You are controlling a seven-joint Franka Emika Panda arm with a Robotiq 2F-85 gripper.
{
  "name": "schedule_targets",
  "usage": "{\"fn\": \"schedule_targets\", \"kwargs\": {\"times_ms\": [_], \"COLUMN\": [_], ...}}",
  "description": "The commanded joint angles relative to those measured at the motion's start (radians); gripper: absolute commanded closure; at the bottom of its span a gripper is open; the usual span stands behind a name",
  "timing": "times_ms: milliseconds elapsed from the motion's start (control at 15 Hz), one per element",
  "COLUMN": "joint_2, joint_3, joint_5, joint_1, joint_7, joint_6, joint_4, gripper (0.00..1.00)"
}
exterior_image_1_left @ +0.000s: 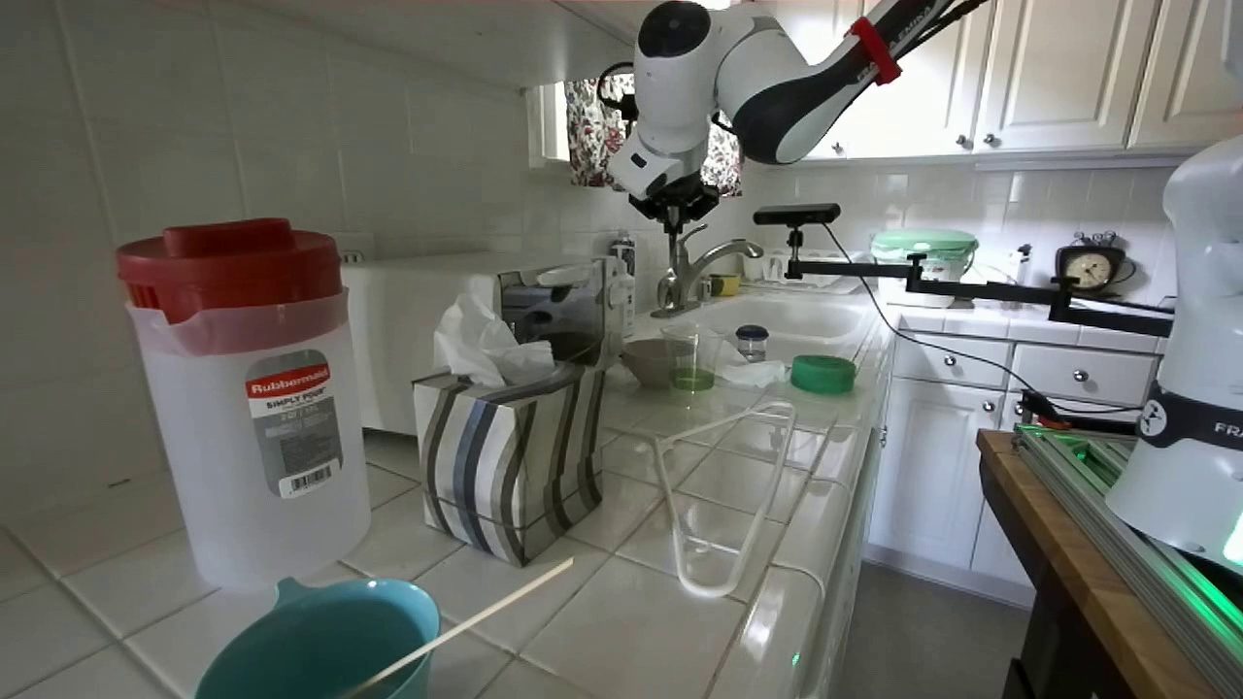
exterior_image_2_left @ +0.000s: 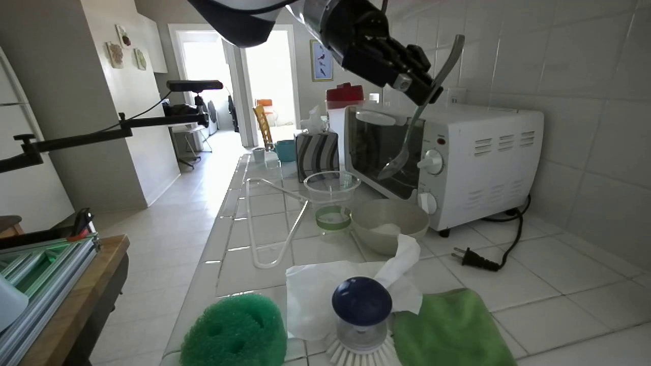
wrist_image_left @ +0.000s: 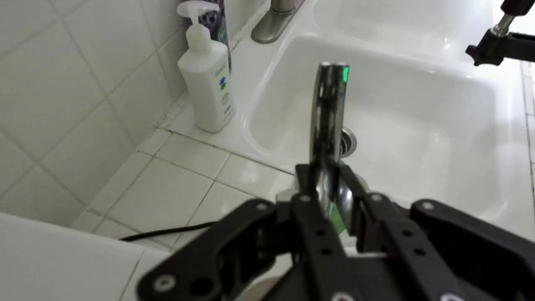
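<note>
The arm [exterior_image_1_left: 753,73] was white with rounded black caps [exterior_image_1_left: 675,29], a red band [exterior_image_1_left: 875,50] round its dark, white-lettered section [exterior_image_1_left: 908,24] and a black cable [exterior_image_1_left: 600,85] looping near the wrist [exterior_image_1_left: 644,160]. A black collar [exterior_image_1_left: 1187,419] bearing a pale round emblem [exterior_image_1_left: 1153,418] and lettering [exterior_image_1_left: 1228,428] ringed the white base [exterior_image_1_left: 1170,500]. The gripper [wrist_image_left: 327,179] was black, its linkages [wrist_image_left: 246,234] studded with silver screws [wrist_image_left: 164,283].

I look over a white-tiled counter [exterior_image_1_left: 621,631]. On it I see a red-lidded pitcher [exterior_image_1_left: 248,417], a teal cup [exterior_image_1_left: 291,641], a striped tissue box [exterior_image_1_left: 510,466], a white toaster oven [exterior_image_2_left: 488,162], a beige bowl [exterior_image_2_left: 368,229] just beside a clear cup [exterior_image_2_left: 328,195], a white paper sheet [exterior_image_2_left: 315,292], a green scrubber [exterior_image_2_left: 236,330] and a green cloth [exterior_image_2_left: 452,325].
</note>
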Motion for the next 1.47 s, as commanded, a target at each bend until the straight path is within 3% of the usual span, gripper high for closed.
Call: {"fn": "schedule_targets", "kwargs": {"times_ms": [0,467,800,1000,1200,1400], "joint_2": [-0.099,-0.195,-0.204,-0.205,-0.203,-0.22], "joint_3": [-0.025,-0.111,-0.127,-0.124,-0.122,-0.122], "joint_5": [0.115,0.289,0.534,0.757,0.994,1.228], "joint_1": [-0.041,-0.079,-0.074,-0.062,0.014,0.149], "joint_7": [-0.048,-0.093,-0.231,-0.392,-0.558,-0.689], "joint_6": [0.142,0.277,0.549,0.689,0.745,0.694], "joint_4": [-0.096,-0.173,-0.252,-0.305,-0.385,-0.43], "gripper": [0.95,0.95,0.95,0.95,0.95,0.95]}}
